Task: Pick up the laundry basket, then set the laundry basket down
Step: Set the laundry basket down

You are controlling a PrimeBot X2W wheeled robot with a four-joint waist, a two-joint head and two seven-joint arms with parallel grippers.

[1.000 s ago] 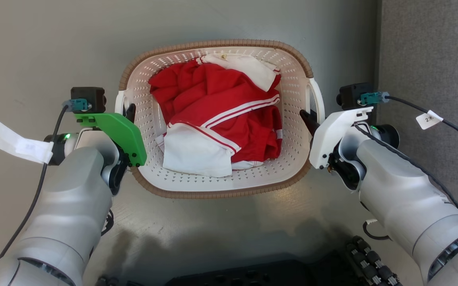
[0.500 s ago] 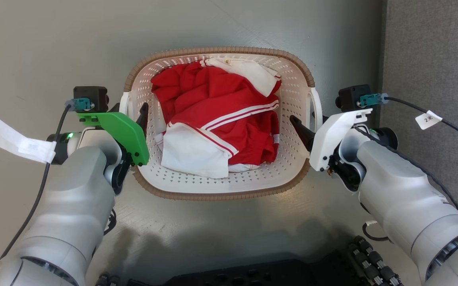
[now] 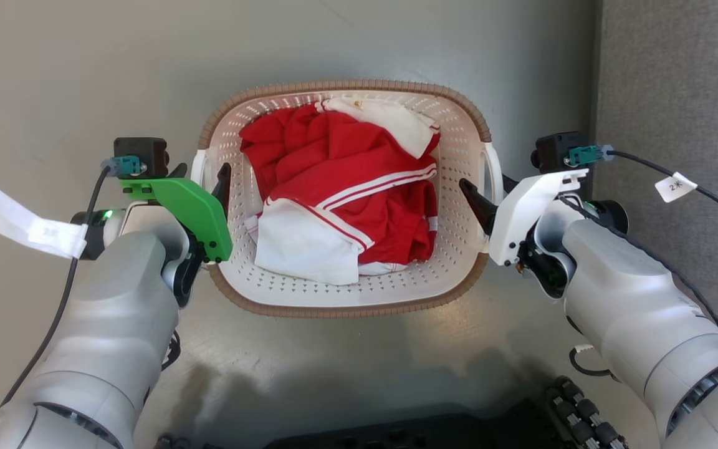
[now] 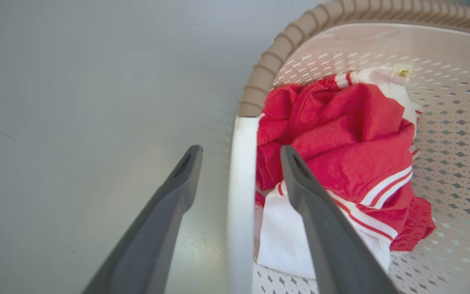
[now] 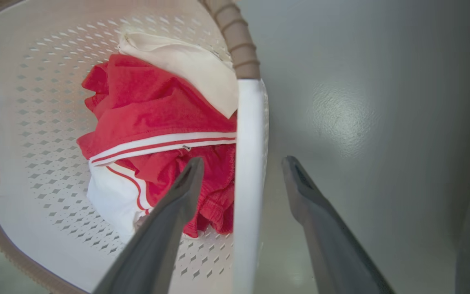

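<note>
- The grey floor (image 3: 85,75) spreads out beyond both of my grippers. A textured grey strip (image 3: 677,75) runs along the outer side of the right one.
- The laundry basket (image 3: 334,290) sits between my two grippers, its brown woven-look rim curving away ahead of the fingertips. It rests on the floor.
- Crumpled red and white clothes (image 3: 346,187) lie in the basket, on the inner side of each gripper. They come close to the inner fingers.
- My left gripper (image 3: 202,171) is spread wide and holds nothing. In its wrist view one finger (image 4: 169,212) is outside the basket and the other is inside.
- My right gripper (image 3: 485,182) is equally wide apart and grips nothing. Its inner finger (image 5: 169,220) is over the clothes and its outer finger over the floor.
- The left handle (image 4: 241,196), a white bar, runs between the left gripper's fingers with a gap on each side.
- The right handle (image 5: 248,143) runs the same way between the right gripper's fingers, roughly midway and not pinched.
</note>
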